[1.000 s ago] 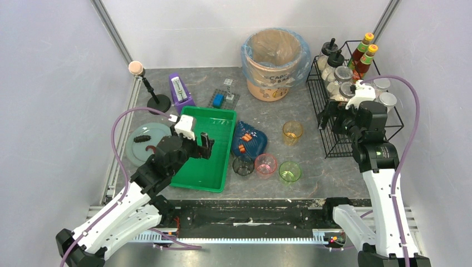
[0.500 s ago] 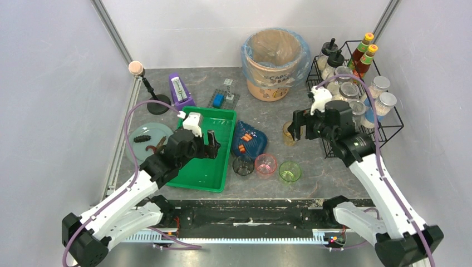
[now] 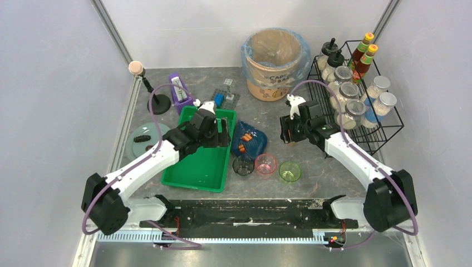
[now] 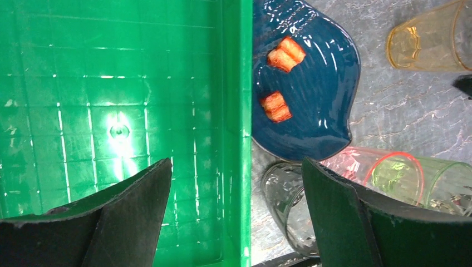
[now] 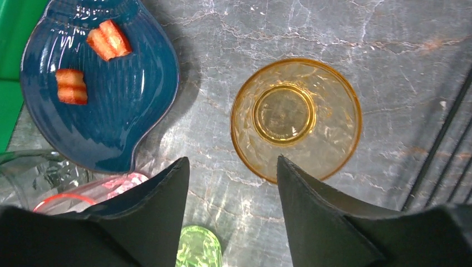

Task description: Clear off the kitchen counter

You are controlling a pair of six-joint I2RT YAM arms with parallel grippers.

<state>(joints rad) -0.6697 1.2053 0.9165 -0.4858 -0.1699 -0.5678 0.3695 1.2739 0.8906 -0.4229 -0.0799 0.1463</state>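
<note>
The kitchen counter (image 3: 261,114) is a dark grey mottled top. My left gripper (image 3: 221,137) is open and empty over the right rim of the green tray (image 3: 197,164); in the left wrist view my gripper (image 4: 235,167) straddles the tray wall (image 4: 242,111), with a clear cup (image 4: 286,203) by the right finger. My right gripper (image 3: 287,131) is open and empty, hovering just above an amber cup (image 5: 296,119), which lies between and beyond its fingertips (image 5: 232,161). A blue plate (image 3: 249,142) holds two orange-red food pieces (image 5: 108,39).
A clear cup (image 3: 242,165), a pink cup (image 3: 265,164) and a green cup (image 3: 289,171) stand in a row near the front. A grey plate (image 3: 146,142) lies left of the tray. A lined bin (image 3: 274,55) and a wire rack (image 3: 356,105) of jars stand at the back.
My right arm has swung left from the wire rack to above the amber cup. My left gripper has moved right and farther back across the tray to its right rim.
</note>
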